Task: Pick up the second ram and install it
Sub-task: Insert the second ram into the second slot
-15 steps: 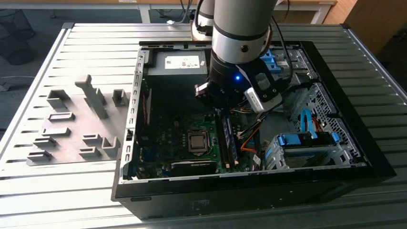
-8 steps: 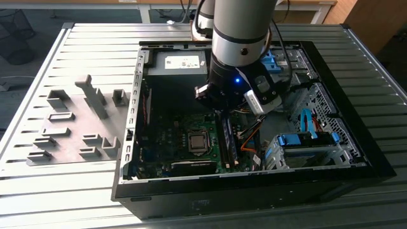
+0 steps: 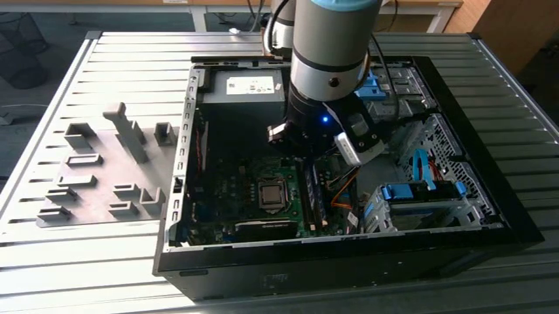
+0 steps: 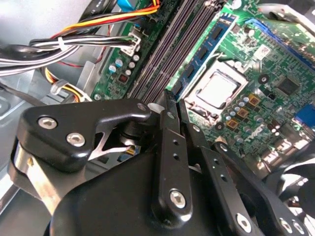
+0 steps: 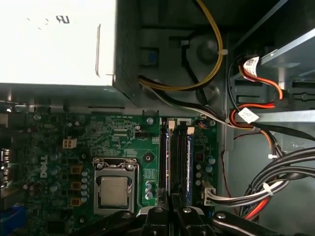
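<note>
1. Your hand [image 4: 170, 98] hovers inside the open computer case [image 3: 489, 216], fingers closed with nothing between them.
2. The second ram [image 5: 188, 162] stands seated in a motherboard [image 5: 113, 142] slot, beside the processor socket [image 5: 114, 189].

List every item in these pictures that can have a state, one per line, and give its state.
Computer case: side open, lying flat on the table.
CPU socket: uncovered, no cooler on it.
Second ram: standing in its slot beside another stick.
Gripper: fingers close together, right above the ram's end; contact unclear.
Grey fixture blocks: nothing in them.
</note>
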`<state>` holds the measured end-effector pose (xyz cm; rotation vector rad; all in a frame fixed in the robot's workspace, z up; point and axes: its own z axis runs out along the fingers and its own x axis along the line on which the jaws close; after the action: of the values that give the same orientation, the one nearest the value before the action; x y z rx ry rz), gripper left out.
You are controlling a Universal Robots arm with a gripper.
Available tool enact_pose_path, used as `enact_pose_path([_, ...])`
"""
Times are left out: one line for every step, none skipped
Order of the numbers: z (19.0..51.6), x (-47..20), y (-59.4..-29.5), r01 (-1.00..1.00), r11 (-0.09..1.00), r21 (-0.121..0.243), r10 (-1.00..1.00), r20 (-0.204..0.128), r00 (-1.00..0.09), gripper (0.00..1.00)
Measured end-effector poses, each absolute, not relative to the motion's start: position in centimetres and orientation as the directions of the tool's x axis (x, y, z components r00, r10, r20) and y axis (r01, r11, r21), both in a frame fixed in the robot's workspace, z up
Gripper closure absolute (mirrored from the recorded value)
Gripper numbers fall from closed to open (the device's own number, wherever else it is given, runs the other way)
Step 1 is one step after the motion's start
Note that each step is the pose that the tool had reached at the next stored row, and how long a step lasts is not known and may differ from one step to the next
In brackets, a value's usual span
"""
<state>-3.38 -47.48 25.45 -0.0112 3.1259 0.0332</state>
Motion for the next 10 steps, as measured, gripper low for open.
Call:
enact_pose_path([25.27,-3.38,-47.48,-0.007,1.000,0.021,-0.006,-0.016,-1.000,0.86])
enact_pose_path([25.09,-3.38,-47.48,-0.006,1.000,0.021,-0.005,-0.016,-1.000,0.86])
enact_pose_path([24.90,-3.38,-47.48,-0.004,1.000,0.021,-0.004,-0.016,-1.000,0.86])
enact_pose_path([24.74,-3.38,-47.48,-0.003,1.000,0.021,-0.003,-0.016,-1.000,0.86])
enact_pose_path([24.65,-3.38,-47.48,-0.002,1.000,0.021,-0.002,-0.016,-1.000,0.86])
enact_pose_path([24.64,-3.38,-47.48,-0.001,1.000,0.021,-0.001,-0.016,-1.000,0.86])
enact_pose_path([24.64,-3.38,-47.48,-0.001,1.000,0.021,-0.001,-0.015,-1.000,0.86])
enact_pose_path([24.64,-3.38,-47.48,-0.001,1.000,0.021,-0.001,-0.015,-1.000,0.86])
enact_pose_path([24.63,-3.38,-47.48,-0.001,1.000,0.021,0.000,-0.016,-1.000,0.86])
enact_pose_path([24.63,-3.38,-47.48,0.000,1.000,0.021,0.000,-0.016,-1.000,0.86])
